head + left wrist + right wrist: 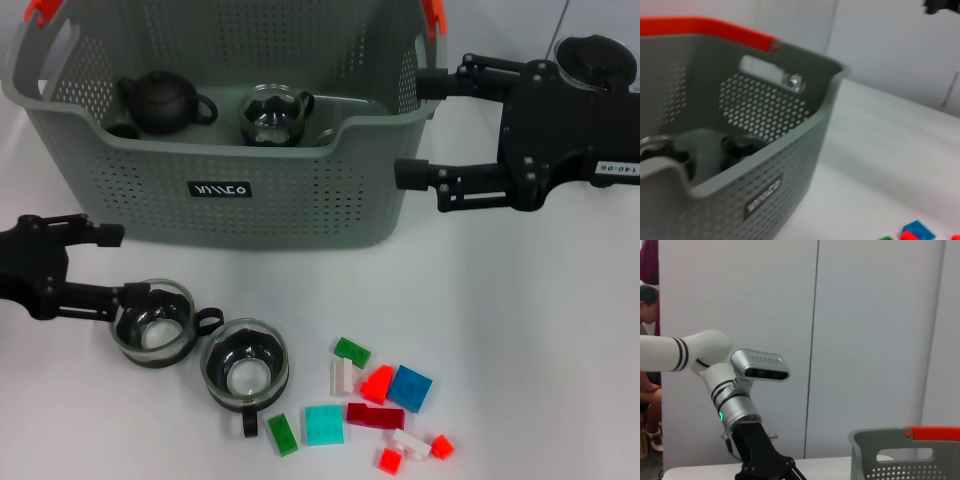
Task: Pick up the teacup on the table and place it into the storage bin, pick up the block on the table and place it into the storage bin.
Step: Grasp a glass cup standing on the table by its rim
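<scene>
Loose toy blocks [385, 405] lie scattered nearest the robot on the white table [540, 330], beside two glass teacups [245, 368]. The left gripper [118, 262], fingers apart, has one finger above the rim of the left teacup [153, 322]. Beyond, the storage bin [230, 190] holds a dark teapot [160, 103] and a glass teacup [272, 115], with the right gripper [412, 130] spread open at the bin's right end.

Grey-green perforated storage bin [300, 190] with orange-red clips; beside it, red, blue, green, turquoise, white blocks [385, 400].
</scene>
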`<state>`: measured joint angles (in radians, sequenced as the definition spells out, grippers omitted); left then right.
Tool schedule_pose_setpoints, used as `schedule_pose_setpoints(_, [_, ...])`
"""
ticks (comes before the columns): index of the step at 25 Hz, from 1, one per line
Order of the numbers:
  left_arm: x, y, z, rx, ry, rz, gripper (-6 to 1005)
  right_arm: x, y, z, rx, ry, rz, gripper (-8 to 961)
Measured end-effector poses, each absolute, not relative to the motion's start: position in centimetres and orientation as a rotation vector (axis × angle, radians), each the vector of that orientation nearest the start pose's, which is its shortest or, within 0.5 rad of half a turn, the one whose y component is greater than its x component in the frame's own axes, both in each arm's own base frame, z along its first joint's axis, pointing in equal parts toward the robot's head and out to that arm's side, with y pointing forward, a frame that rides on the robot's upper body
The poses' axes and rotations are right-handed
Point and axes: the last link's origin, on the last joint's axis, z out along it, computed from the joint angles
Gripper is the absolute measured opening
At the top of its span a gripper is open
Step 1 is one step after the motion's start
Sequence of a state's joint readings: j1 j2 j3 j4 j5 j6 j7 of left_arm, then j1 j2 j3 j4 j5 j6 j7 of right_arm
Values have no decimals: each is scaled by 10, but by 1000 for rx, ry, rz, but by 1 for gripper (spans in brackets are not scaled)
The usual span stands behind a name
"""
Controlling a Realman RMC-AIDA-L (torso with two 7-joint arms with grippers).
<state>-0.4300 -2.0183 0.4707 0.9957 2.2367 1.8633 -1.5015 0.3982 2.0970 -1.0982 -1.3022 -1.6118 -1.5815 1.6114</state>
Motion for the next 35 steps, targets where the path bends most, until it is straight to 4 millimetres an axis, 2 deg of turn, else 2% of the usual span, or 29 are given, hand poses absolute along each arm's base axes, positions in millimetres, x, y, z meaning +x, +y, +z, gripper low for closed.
schedule_pose_setpoints(7, [-300,297,94,-2693,-855,-205,929,142,331,54,-2740,67,866,916])
schedule_pose_setpoints(9, [-299,299,93,-2693,-870,-182,929,142,333,55,-2738,67,856,916])
schedule_pose_setpoints(17, [-285,321,76,-2619,-1083,111,926,137,338,57,-2754,43,825,917])
schedule_pose_setpoints(22, [-278,329,70,-2588,-1148,170,924,133,332,65,-2872,27,780,917])
schedule_pose_setpoints(28, [-274,331,69,-2565,-1180,208,922,140,321,73,-3083,76,681,916])
schedule_pose_setpoints(35, [-280,333,72,-2509,-1192,221,919,151,328,58,-3181,208,609,916])
